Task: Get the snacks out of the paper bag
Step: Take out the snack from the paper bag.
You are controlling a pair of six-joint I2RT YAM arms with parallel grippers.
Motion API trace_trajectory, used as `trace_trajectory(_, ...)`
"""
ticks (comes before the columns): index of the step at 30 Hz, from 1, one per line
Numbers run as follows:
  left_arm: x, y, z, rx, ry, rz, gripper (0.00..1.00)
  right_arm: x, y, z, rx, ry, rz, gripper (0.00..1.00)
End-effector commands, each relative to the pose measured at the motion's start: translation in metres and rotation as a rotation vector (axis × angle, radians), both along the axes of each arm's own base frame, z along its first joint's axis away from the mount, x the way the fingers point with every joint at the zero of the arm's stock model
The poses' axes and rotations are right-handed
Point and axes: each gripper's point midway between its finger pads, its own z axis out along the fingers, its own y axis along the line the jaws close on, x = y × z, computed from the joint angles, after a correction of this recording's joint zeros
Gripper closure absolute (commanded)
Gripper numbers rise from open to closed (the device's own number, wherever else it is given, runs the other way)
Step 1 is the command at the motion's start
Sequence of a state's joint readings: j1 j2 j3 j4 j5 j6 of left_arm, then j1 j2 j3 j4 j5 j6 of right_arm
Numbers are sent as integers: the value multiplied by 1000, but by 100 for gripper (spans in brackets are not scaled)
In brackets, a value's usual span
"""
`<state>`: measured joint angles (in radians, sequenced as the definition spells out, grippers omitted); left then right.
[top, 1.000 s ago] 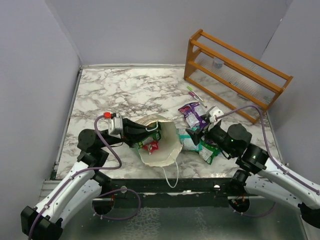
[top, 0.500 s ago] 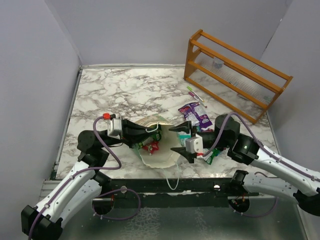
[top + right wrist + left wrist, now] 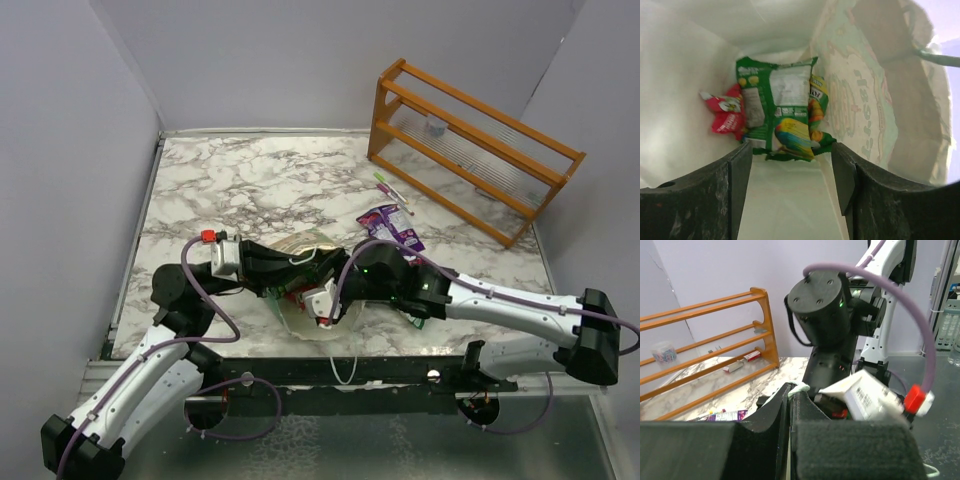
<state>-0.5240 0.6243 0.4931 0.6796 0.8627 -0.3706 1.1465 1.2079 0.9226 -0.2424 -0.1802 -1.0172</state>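
Observation:
The paper bag point(image 3: 296, 243) stands on the marble table, mouth open. My left gripper point(image 3: 300, 265) is shut on the bag's cord handle and holds it up. My right gripper point(image 3: 305, 296) is open inside the bag mouth. In the right wrist view my right gripper point(image 3: 790, 170) faces a green packet point(image 3: 782, 115) and a red packet point(image 3: 725, 115) lying at the bag's cream bottom point(image 3: 690, 75), just beyond its fingertips and untouched. A purple packet point(image 3: 392, 225) lies outside the bag to the right. Green packets point(image 3: 420, 308) show partly under my right arm.
A wooden rack point(image 3: 470, 150) stands at the back right. A thin pink-and-green pen point(image 3: 392, 190) lies in front of it. The bag's other white cord handle point(image 3: 345, 370) hangs over the table's near edge. Grey walls close in left, back and right.
My right arm has swung left from the packets beside the bag and pushed its open gripper into the bag mouth. My left gripper has kept its hold on the cord handle.

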Motion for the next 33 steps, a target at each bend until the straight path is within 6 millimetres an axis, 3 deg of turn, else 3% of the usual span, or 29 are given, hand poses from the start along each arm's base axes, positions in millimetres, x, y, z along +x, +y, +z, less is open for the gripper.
trace_trajectory(1,-7,6,17,-50,-69,14,100,32,7,-1,-62,-125,-90,37)
trace_trajectory(9,-6,9,23,-76,-73,20,100,47,25,-27,-137,-116,-126,50)
trace_trajectory(19,-2,18,28,-101,-80,58,100,75,37,-47,-166,-189,-231,43)
trace_trajectory(26,-4,21,27,-108,-84,60,100,94,57,-67,-133,-228,-238,37)
trace_trajectory(33,-4,22,27,-110,-84,63,100,109,70,-91,-159,-200,-201,37)
